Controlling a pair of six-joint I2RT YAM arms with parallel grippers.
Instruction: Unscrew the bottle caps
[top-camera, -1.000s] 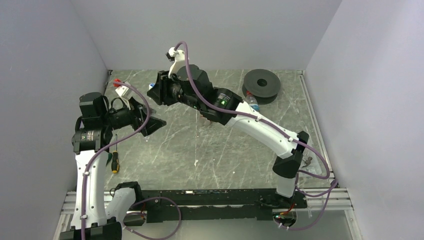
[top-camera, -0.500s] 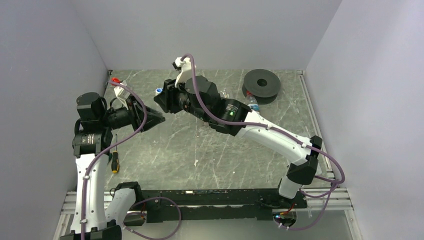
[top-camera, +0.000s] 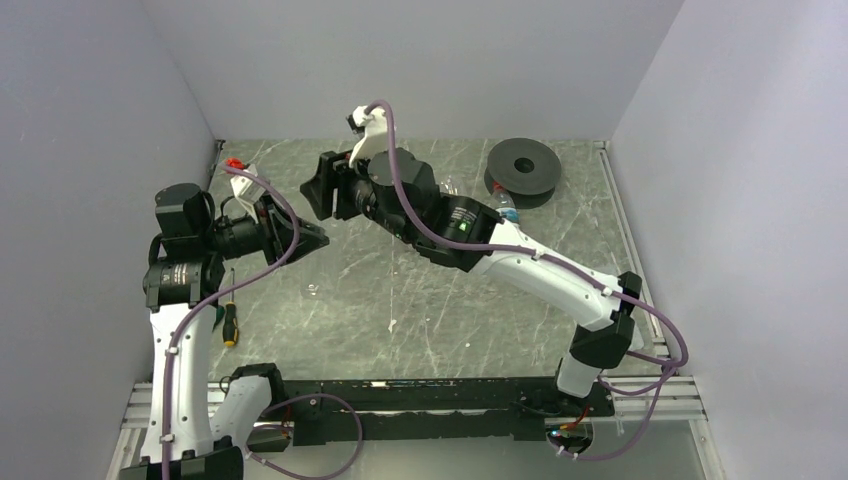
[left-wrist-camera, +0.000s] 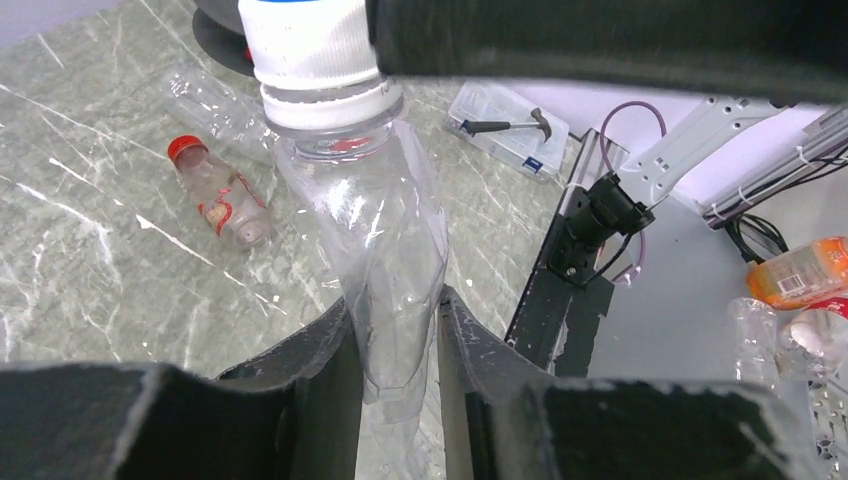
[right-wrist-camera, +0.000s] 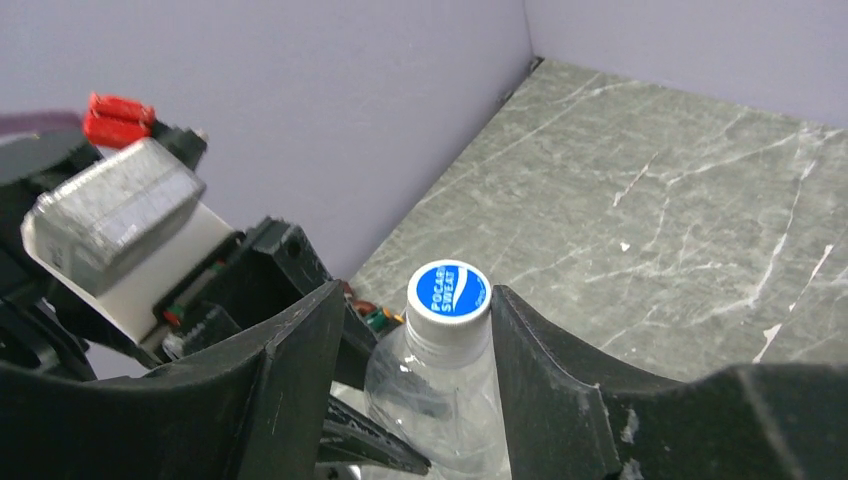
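A clear plastic bottle (left-wrist-camera: 390, 230) is held above the table, its thin body squeezed between the fingers of my left gripper (left-wrist-camera: 398, 340), which is shut on it. Its white cap (right-wrist-camera: 448, 292), printed blue on top, is on the neck. My right gripper (right-wrist-camera: 415, 293) straddles the cap with its jaws open: one finger lies against the cap's side, the other stands a little off it. In the top view the two grippers meet at the back left, left gripper (top-camera: 315, 238) below right gripper (top-camera: 320, 190). A small bottle with a red cap (left-wrist-camera: 215, 190) lies on the table.
A black spool (top-camera: 525, 170) stands at the back right with a bottle (top-camera: 503, 207) beside it. A screwdriver (top-camera: 230, 325) lies by the left arm. Another clear bottle (left-wrist-camera: 215, 100) lies on the marble. A clear tool case (left-wrist-camera: 510, 130) sits near the table's edge.
My left gripper has shut on the bottle's body. My right gripper, shut on the cap before, has parted its jaws and shifted slightly right.
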